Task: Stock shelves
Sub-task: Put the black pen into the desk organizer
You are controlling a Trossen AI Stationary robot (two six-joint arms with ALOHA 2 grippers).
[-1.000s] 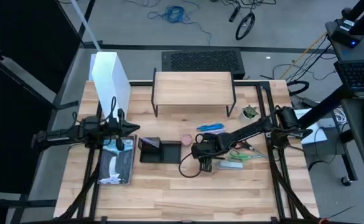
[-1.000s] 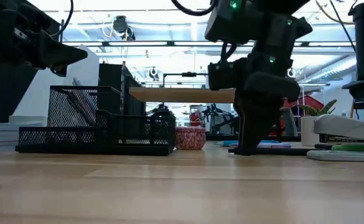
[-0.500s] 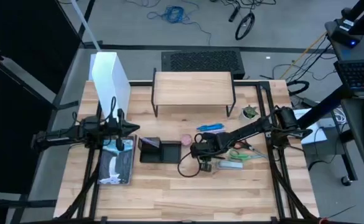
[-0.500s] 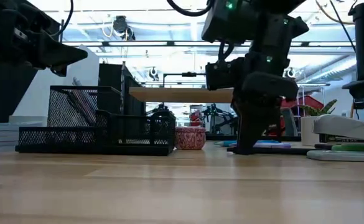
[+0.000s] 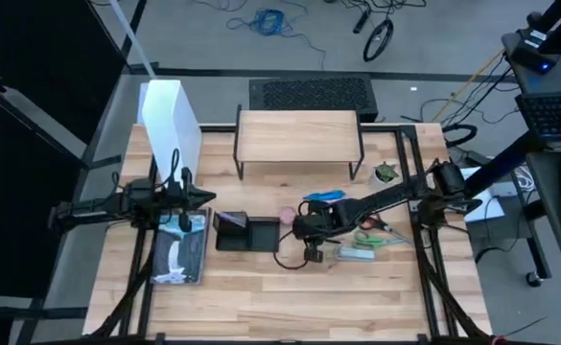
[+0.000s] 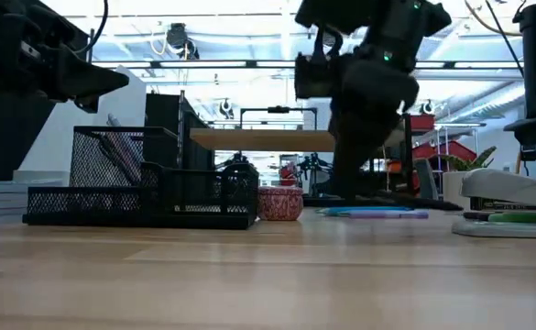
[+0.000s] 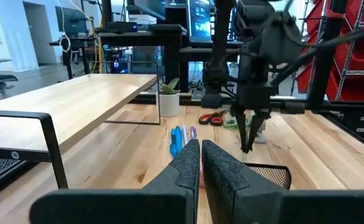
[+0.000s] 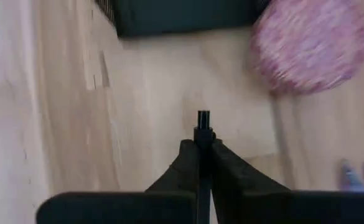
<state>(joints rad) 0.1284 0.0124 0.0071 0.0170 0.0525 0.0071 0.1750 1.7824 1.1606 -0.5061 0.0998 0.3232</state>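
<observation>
High view, catalogued left to right across the counter (image 5: 261,287).

White file box (image 5: 170,120): upright at the 10 o'clock corner.

Left gripper (image 5: 206,198): at 9 o'clock, held level above the counter, fingers (image 7: 216,167) pressed together with nothing between them; arm idle. Beneath its tip, a flat book or packet (image 5: 179,251) lies along the 8 o'clock edge.

Black mesh organizer tray (image 5: 245,232): just left of centre; in the low view it stands as a wire basket with a lower front section.

Shelves (image 5: 297,134): low riser with a light-wood top on thin black legs, standing at 12 o'clock, at the far edge of the counter. Top bare, and well apart from both grippers.

Pink round container (image 5: 287,213): near centre, just beside the tray's right end.

Right gripper (image 5: 312,255): just right of centre, pointing down at the counter at about 5 o'clock from the pink container. Fingers (image 8: 222,163) clamped on a thin black pen (image 8: 203,127) that stands out beyond the tips, over bare wood.

Blue pens (image 5: 324,195): lying at 2 o'clock from centre, under the right arm's reach.

Green-handled items (image 5: 371,240) and a pale flat object (image 5: 355,255): at 3 o'clock; kind cannot be told.

Small potted plant (image 5: 385,173): white pot, toward 2 o'clock, beside the shelves' right legs.
</observation>
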